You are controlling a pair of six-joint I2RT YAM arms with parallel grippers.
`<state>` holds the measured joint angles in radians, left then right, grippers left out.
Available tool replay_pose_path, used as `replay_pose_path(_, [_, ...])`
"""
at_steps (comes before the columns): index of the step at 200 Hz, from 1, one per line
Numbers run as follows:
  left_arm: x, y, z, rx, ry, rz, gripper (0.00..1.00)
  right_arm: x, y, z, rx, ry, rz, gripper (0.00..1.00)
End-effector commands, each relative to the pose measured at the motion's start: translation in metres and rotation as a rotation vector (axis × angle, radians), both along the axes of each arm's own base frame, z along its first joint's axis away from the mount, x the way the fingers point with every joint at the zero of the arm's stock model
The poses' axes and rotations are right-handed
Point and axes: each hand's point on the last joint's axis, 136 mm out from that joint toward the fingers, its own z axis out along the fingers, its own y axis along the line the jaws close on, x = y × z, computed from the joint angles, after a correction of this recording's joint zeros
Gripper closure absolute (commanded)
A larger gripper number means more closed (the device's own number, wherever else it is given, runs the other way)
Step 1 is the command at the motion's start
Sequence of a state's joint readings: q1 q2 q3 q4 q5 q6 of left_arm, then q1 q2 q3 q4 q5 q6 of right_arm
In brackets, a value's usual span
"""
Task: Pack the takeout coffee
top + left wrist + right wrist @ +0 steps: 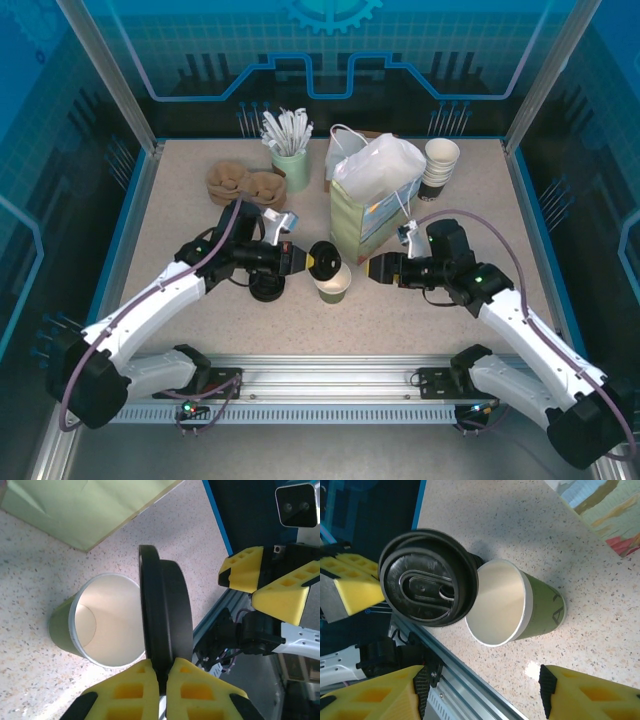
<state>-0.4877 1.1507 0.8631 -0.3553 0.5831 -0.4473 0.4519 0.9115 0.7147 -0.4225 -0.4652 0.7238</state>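
One paper cup stood upright and lidless near the middle of the table, just in front of the one paper bag. One black lid was off it, pinched on edge between the closed yellow fingers of the left gripper at the cup's left rim. From the left wrist the lid overlapped the cup, and whether they touched could not be told. The right gripper sat just right of the cup, its jaws wide apart and holding nothing. Toward the far edge stood one green holder of white sticks, too many to count, and brown pulp carriers, seemingly two. One stack of white-rimmed cups stood nearer the far right corner, its number hard to make out. One low black pile lay partly hidden under the left gripper. A brown thing behind the bag was mostly covered. The cup had olive-green sides with a faint darker mark, a white rim and a bare cream inside. The lid was round, with a raised oval ridge and a sip slot. The right gripper was cut off at the bottom of its own view.
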Motion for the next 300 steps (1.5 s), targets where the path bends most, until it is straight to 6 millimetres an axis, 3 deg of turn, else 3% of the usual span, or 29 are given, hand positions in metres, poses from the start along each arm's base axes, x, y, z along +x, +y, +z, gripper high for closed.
replay_pose_path(1, [-0.003,-0.006,0.001,-0.065,0.050,-0.025,0.92,0.002,0.010,0.002,0.043,-0.022,0.020,0.38])
replay_pose_path(76, [0.001,-0.010,-0.021,-0.077,0.137,-0.030,0.91,0.006,0.020,-0.024,0.031,0.054,0.026,0.38])
replay_pose_path(196, [0.001,-0.009,-0.050,-0.068,0.220,-0.035,0.86,0.015,0.033,-0.037,0.005,0.056,0.014,0.39])
replay_pose_path(300, [0.002,-0.010,-0.062,-0.059,0.249,-0.039,0.78,0.017,0.042,-0.047,-0.011,0.076,0.027,0.39])
